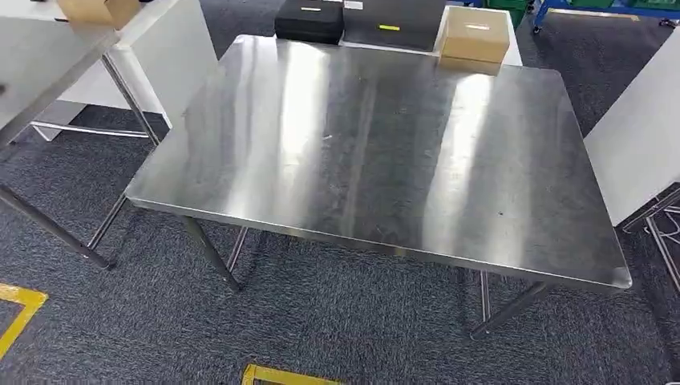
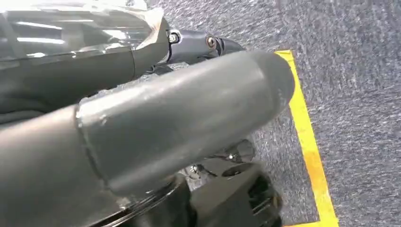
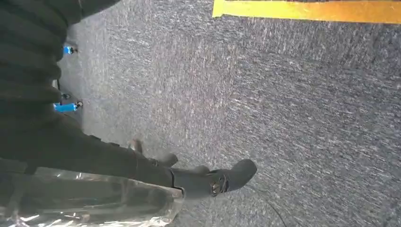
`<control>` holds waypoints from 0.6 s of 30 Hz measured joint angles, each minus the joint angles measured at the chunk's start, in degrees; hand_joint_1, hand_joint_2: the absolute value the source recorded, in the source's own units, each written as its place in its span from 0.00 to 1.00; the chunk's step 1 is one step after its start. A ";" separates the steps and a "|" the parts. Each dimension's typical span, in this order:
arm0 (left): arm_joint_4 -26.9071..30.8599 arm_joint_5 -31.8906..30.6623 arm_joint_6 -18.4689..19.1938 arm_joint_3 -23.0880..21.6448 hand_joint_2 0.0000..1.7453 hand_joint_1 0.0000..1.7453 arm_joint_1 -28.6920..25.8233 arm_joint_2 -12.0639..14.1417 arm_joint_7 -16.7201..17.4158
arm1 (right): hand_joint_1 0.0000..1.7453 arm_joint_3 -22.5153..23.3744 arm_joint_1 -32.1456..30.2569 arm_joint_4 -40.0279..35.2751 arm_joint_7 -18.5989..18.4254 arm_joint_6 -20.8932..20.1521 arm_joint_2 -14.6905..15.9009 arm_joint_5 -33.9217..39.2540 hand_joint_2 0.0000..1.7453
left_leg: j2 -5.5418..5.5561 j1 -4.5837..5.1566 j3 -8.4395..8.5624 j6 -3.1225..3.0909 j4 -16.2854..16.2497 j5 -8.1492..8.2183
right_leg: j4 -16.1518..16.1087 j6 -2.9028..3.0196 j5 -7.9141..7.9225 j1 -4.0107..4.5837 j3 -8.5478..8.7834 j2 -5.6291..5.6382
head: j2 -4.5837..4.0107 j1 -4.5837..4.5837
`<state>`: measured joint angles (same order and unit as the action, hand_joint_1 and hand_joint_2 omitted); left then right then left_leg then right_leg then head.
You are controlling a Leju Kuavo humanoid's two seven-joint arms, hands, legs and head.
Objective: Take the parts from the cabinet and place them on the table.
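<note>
The robot stands facing the steel worktop (image 1: 377,152), which sits bare in front of it, ready to receive parts. Both arms hang low over the grey carpet (image 3: 293,109). Each hand, left hand (image 2: 142,123) and right hand (image 3: 142,175), is open and empty.

Steel tabletop (image 1: 377,152), bare and shiny; both hands open and empty over the carpet.
</note>
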<state>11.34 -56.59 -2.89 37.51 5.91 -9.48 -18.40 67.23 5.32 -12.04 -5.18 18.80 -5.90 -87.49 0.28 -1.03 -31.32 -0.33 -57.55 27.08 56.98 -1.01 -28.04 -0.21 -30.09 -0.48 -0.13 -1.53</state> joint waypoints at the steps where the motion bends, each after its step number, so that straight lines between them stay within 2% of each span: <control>1: 0.00 0.00 0.00 0.00 0.00 0.00 -0.13 0.02 -0.04 | 0.00 0.00 -0.05 0.00 0.02 0.04 0.00 0.02 1.00 | 0.00 0.43 0.02 -0.12 0.00 0.06 | -0.04 -0.05 0.01 -0.47 -0.22 0.00 | 0.00 -0.04; 3: 0.00 -0.02 0.02 0.00 0.00 0.00 -0.12 0.02 -0.04 | 0.00 0.00 -0.02 0.00 0.02 0.11 0.00 0.02 1.00 | 0.00 0.96 -0.05 -0.73 -0.02 0.03 | -0.18 -0.35 0.20 -0.75 -0.24 0.02 | 0.00 -0.09; 6: 0.00 -0.39 0.09 0.00 0.00 0.00 -0.05 -0.02 -0.04 | 0.00 -0.02 -0.03 0.00 0.02 0.13 -0.07 0.11 1.00 | -0.02 1.16 -0.21 -1.20 -0.03 -0.04 | -0.58 -0.83 0.51 -0.94 -0.20 0.02 | 0.00 -0.02; 12: 0.00 -0.85 0.33 0.00 0.00 0.00 -0.03 -0.11 0.22 | 0.00 0.00 -0.03 0.00 0.02 0.55 -0.02 1.35 1.00 | -0.02 1.40 -0.45 -1.52 -0.09 -0.19 | -0.87 -1.35 0.85 -1.13 0.10 0.02 | 0.00 -0.04; 13: 0.00 -0.90 0.33 0.00 0.00 0.00 -0.01 -0.04 0.28 | 0.00 0.02 -0.04 0.00 0.02 0.68 -0.13 1.49 1.00 | -0.04 1.79 -0.76 -2.20 -0.64 0.01 | -1.33 -2.15 1.23 -1.84 0.16 0.02 | 0.00 -0.15; 14: 0.00 -0.92 0.33 0.00 0.00 0.00 0.04 -0.02 0.37 | 0.00 0.02 -0.01 0.00 0.02 0.74 -0.13 1.51 1.00 | -0.07 1.64 -0.80 -2.58 -0.57 -0.06 | -1.39 -2.49 1.32 -2.02 0.15 0.04 | 0.00 -0.15; 15: 0.00 -0.92 0.37 0.00 0.00 0.00 0.04 -0.02 0.39 | 0.00 0.02 0.00 0.00 0.02 0.77 -0.22 1.51 1.00 | -0.01 1.63 -0.85 -2.73 -0.46 -0.13 | -1.62 -2.61 1.40 -1.98 0.19 0.03 | 0.00 -0.06; 16: 0.00 -0.92 0.40 0.00 0.00 0.00 0.08 -0.04 0.39 | 0.00 0.02 0.02 0.00 0.02 0.83 -0.22 1.49 1.00 | -0.06 1.27 -0.36 -3.35 0.64 -0.72 | -1.53 -2.92 1.28 -1.51 0.20 0.02 | 0.00 -0.09; 17: 0.00 -0.94 0.40 -0.02 0.00 0.00 0.10 -0.24 0.39 | 0.00 0.02 0.03 0.00 0.02 0.83 -0.09 1.49 1.00 | -0.35 0.92 -0.01 -3.67 1.33 -1.15 | -0.12 -2.63 0.38 -1.75 -0.39 0.04 | 0.00 -0.09; 18: 0.00 -0.94 0.40 0.00 0.00 0.00 0.14 -0.20 0.40 | 0.00 0.02 0.02 0.00 0.02 0.83 -0.04 1.49 1.00 | -0.41 0.84 -0.04 -4.04 1.53 -1.36 | 3.17 -1.87 -1.63 -1.50 -1.98 0.15 | 0.00 0.13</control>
<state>11.34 -57.53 -2.49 37.51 6.06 -9.68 -18.01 67.25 5.34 -12.04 -5.16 19.63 -5.95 -86.01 -0.13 -0.19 -31.36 -4.37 -56.02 25.71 60.15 -2.88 -29.68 -1.71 -32.06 -0.33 -0.13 -1.40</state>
